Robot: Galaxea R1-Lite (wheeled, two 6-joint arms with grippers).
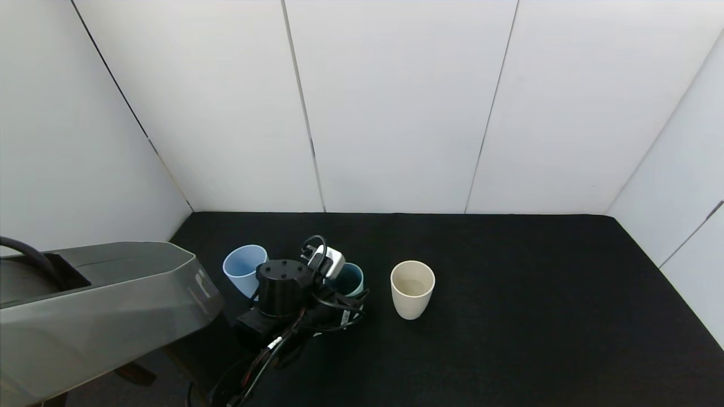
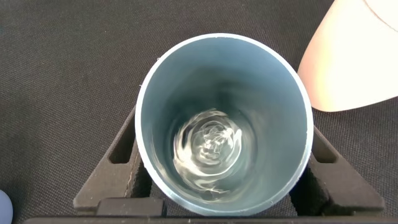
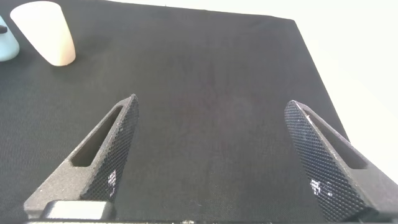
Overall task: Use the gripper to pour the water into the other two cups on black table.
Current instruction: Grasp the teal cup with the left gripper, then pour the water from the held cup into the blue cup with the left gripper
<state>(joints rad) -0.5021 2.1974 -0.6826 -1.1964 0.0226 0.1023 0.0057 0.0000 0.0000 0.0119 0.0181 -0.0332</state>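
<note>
Left gripper (image 1: 338, 285) clamped on teal cup (image 2: 224, 121) of water, between blue cup (image 1: 244, 269) and cream cup (image 1: 412, 289). Right gripper (image 3: 214, 158) spread wide above black table (image 1: 509, 316).

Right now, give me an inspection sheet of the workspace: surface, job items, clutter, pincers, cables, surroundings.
Surface: black table, matte, no spills seen.
Job items: blue cup upright at the left; white cup upright at the right, some water inside; teal cup between them, water in the bottom.
Clutter: nothing seen.
Pincers: left pincer shut on the teal cup, fingers on both sides of it; right pincer open, hovering above bare table away from the cups.
Cables: black loops on the left wrist, clear of the cup rims.
Surroundings: white wall panels on three sides.
</note>
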